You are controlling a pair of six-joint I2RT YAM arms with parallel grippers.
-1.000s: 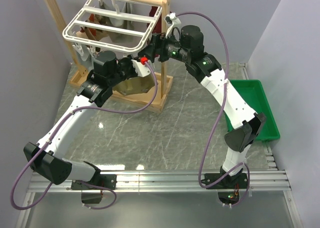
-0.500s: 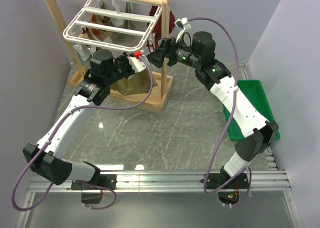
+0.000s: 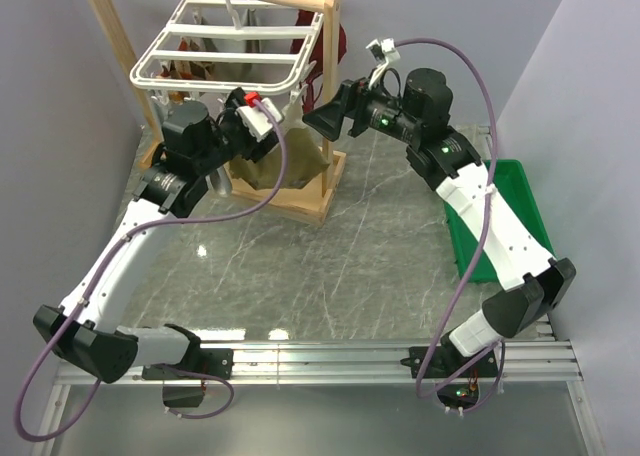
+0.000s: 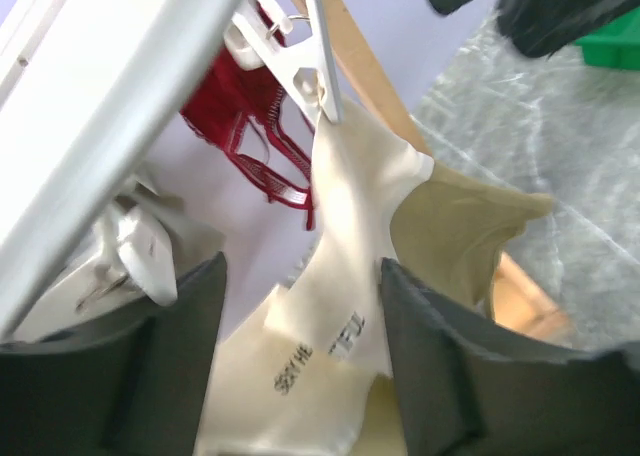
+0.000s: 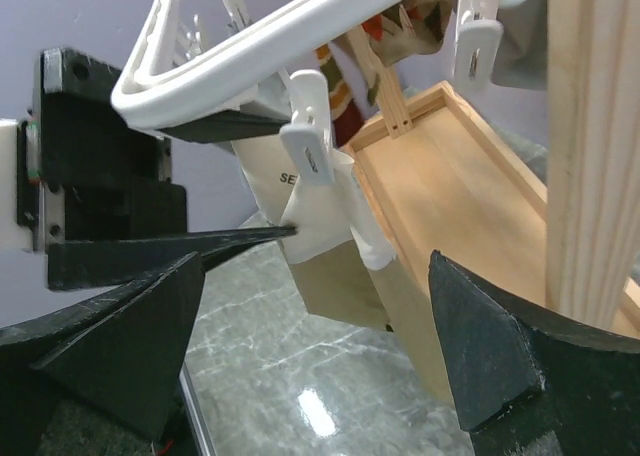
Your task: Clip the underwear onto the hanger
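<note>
The tan underwear (image 3: 291,162) hangs from a white clip (image 4: 300,64) at the front edge of the white grid hanger (image 3: 232,48). Its pale inner side with a printed label (image 4: 335,306) faces the left wrist camera. My left gripper (image 4: 300,366) is open, its fingers (image 4: 450,376) standing either side of the hanging cloth without pinching it. In the right wrist view the underwear (image 5: 335,246) dangles below the clip (image 5: 310,136), one left finger tip touching its edge. My right gripper (image 5: 310,346) is open and holds nothing, set back to the right of the hanger (image 5: 280,26).
A wooden frame stand (image 3: 327,86) carries the hanger, its base tray (image 5: 450,176) under the underwear. A dark red garment (image 4: 250,126) and other clothes hang on further clips. A green tray (image 3: 505,211) sits at the right.
My left gripper has opened and let go of the underwear. The right arm has pulled away to the right. The underwear now hangs from the clip.
</note>
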